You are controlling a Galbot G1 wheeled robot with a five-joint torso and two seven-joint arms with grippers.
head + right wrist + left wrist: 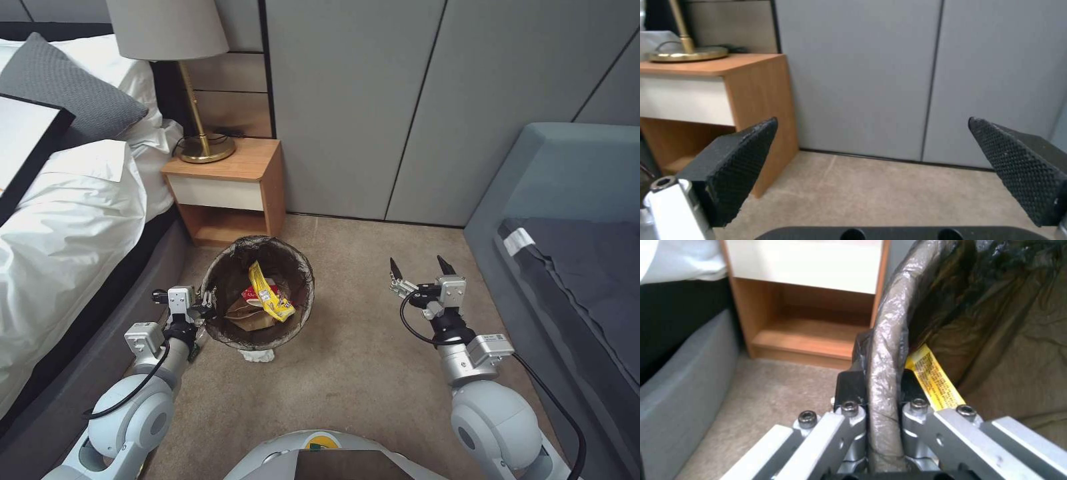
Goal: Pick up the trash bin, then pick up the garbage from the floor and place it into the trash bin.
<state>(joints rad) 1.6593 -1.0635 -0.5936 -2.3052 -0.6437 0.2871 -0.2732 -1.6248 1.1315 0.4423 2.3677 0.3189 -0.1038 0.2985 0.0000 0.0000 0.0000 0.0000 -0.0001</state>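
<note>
Trash bin (235, 337), lined with a thin dark bag folded over its rim, is seen just in front of the wooden nightstand (230, 187), between that nightstand and the robot's body. Its rim is pinched by the left gripper (203, 308) on the side nearest the bed (60, 220); in the left wrist view the two black pads are pressed against the bag-covered rim (884, 373), one pad outside the wall and one inside. Whether the bin's base rests on the carpet or is lifted clear of it cannot be told.

Inside the bin, garbage is gathered: a yellow wrapper (270, 292) is leaned upright, a red-and-white packet (253, 294) is lodged beside it, and a tan paper bag (248, 315) is laid beneath them. The end of the yellow wrapper (933, 378) is seen just beside the inner pad in the left wrist view. A small crumpled white piece (259, 355) is seen on the carpet at the bin's near edge.

The right gripper (419, 268) is held above bare carpet, well apart from the bin, on the side away from the nightstand and toward the grey sofa (573, 267). Its black textured fingers (735, 166) are spread wide, with nothing between them. A brass lamp (200, 133) is stood on top of the nightstand.
</note>
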